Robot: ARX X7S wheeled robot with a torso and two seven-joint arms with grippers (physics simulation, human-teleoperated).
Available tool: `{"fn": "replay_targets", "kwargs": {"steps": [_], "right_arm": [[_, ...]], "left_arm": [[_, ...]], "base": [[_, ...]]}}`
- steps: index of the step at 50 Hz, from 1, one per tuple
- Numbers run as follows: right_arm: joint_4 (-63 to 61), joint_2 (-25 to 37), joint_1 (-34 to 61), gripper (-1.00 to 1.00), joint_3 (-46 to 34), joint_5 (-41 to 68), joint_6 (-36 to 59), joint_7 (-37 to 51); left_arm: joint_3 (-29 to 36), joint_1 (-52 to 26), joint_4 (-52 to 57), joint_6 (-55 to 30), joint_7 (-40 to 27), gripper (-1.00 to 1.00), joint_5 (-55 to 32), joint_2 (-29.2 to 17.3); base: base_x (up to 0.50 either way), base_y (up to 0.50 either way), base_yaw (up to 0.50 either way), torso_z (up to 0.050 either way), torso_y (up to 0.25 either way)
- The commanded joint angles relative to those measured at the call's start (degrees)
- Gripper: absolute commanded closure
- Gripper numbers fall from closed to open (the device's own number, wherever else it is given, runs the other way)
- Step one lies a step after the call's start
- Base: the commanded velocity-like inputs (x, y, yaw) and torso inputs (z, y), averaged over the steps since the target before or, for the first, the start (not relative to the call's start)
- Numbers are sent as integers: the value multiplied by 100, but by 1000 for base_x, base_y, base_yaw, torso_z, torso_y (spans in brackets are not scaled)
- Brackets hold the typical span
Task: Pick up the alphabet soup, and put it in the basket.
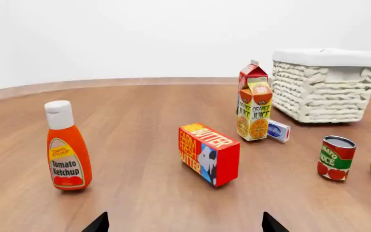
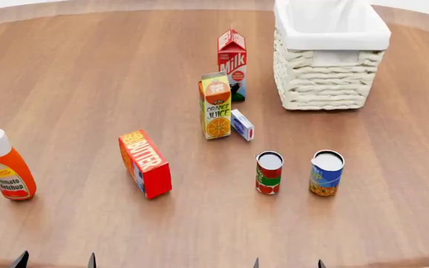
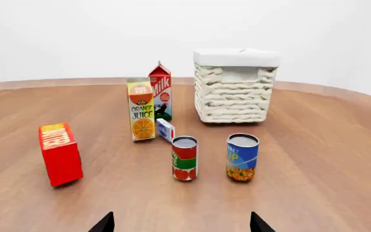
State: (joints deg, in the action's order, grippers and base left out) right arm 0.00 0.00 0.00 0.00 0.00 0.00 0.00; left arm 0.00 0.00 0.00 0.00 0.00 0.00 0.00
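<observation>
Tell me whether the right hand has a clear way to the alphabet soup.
Probably yes. The right hand sits open and empty near the table edge, with bare wood between it and the alphabet soup. The tomato can stands apart beside it, not in the path.

We see a round wooden table (image 2: 87, 84), on it our basket (image 2: 326, 78), milk carton (image 2: 232, 61), orange juice carton (image 2: 215, 106), small white box (image 2: 242, 124), butter box (image 2: 145, 163), ketchup bottle (image 2: 7, 166), tomato can (image 2: 269, 173), alphabet soup (image 2: 326, 173).

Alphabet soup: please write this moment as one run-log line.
alphabet soup: upright on table, untouched | basket: behind it | left hand: open | right hand: open
</observation>
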Motion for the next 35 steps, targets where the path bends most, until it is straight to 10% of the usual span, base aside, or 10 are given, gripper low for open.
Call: {"fn": "replay_targets", "kwargs": {"steps": [1, 35], "right_arm": [[-52, 86, -13, -100, -101, 117, 13, 110], [-1522, 506, -865, -100, -327, 800, -592, 531]], "left_arm": [[95, 13, 38, 1, -95, -100, -100, -96], [438, 892, 1376, 852, -959, -100, 103, -501]], "base": [[0, 0, 0, 0, 0], [0, 0, 0, 0, 0]]}}
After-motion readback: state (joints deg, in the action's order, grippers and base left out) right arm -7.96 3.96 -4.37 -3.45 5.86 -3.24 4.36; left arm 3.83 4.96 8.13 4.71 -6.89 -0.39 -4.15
